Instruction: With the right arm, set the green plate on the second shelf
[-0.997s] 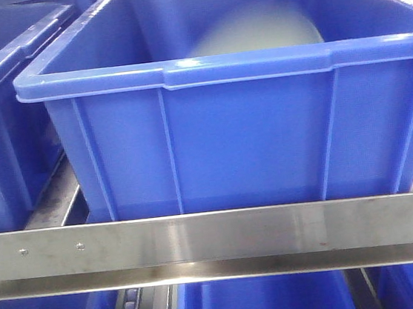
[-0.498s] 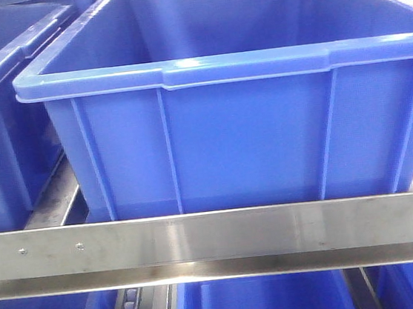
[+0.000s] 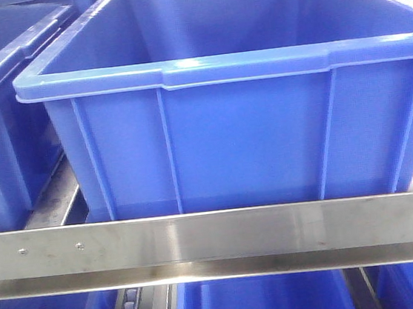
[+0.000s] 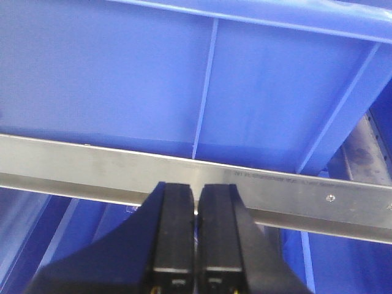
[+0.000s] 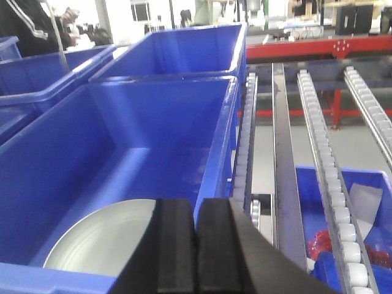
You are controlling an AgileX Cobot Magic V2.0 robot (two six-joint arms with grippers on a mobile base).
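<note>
While the plate (image 5: 101,245) lies flat in the bin (image 5: 153,147) | right gripper (image 5: 195,245) closed, empty — left gripper (image 4: 196,239) closed | risk: rising arm clips the bin rim.

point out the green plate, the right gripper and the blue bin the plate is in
green plate (image 5: 98,242): right wrist view, on its flat centre
right gripper (image 5: 196,245): right wrist view, seam between its closed fingers
blue bin (image 5: 162,82): right wrist view, on its far rim
</note>
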